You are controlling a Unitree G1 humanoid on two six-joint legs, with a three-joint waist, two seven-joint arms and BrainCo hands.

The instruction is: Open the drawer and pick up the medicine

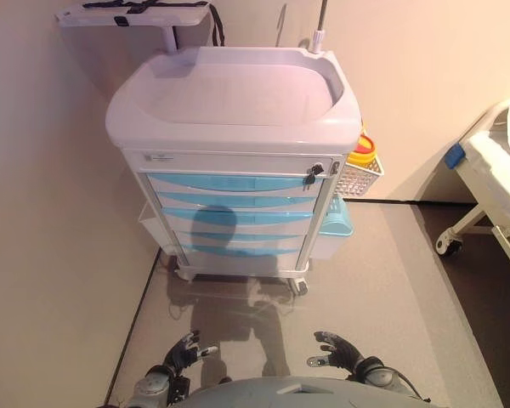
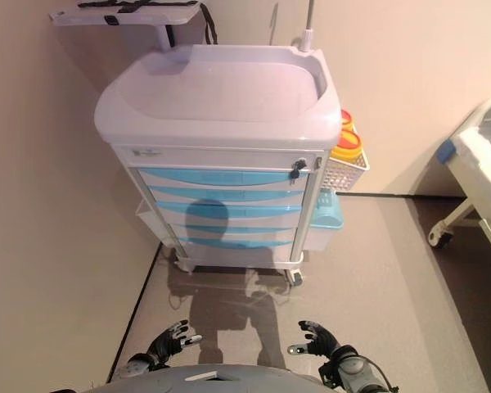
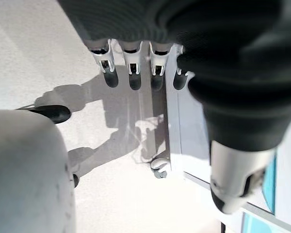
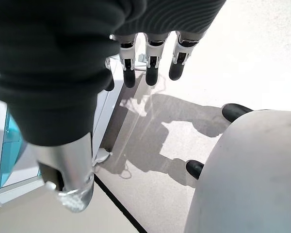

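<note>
A white medical cart [image 1: 238, 102] stands ahead against the wall, with several light-blue drawers [image 1: 234, 183] stacked on its front, all shut. A key sits in the lock [image 1: 313, 173] at the top right of the drawer front. No medicine shows. My left hand [image 1: 185, 350] hangs low at the lower left, fingers relaxed and empty, well short of the cart. My right hand [image 1: 338, 348] hangs low at the lower right, also open and empty. Both wrist views show straight fingers [image 3: 131, 68] above the floor, with the cart's base [image 3: 184, 145] beside them.
A white wire basket [image 1: 359, 176] holding a yellow container [image 1: 363, 151] hangs on the cart's right side, with a blue bin [image 1: 336, 219] below it. A bed frame on castors [image 1: 484, 200] stands at the right. A wall runs close along the left.
</note>
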